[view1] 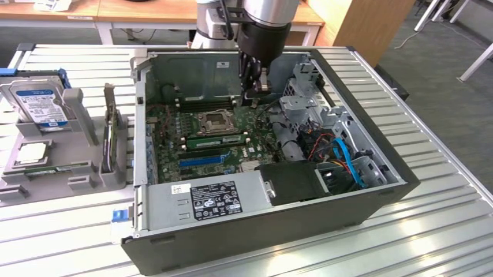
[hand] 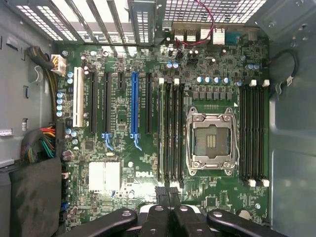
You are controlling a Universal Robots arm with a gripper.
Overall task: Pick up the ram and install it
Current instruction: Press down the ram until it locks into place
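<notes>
A ram (view1: 218,140) stick, green with black chips, stands on edge in a slot of the motherboard (view1: 231,158) beside the empty processor socket (view1: 214,122). In the wrist view this ram (hand: 161,133) is a thin pale green edge in the outermost slot of the bank next to the socket (hand: 211,141). My gripper (view1: 261,88) hangs over the back of the open case, above the board and apart from the ram. Its black fingers (hand: 174,193) are pressed together, shut, with nothing between them.
The black computer case (view1: 362,205) lies open on a slatted metal table (view1: 431,242). A grey fixture (view1: 77,173) at the exterior view's left holds a silver hard drive (view1: 38,104), a square processor chip (view1: 29,153) and a thin green board (view1: 54,171). Drive cage and cables (view1: 324,138) crowd the case's right side.
</notes>
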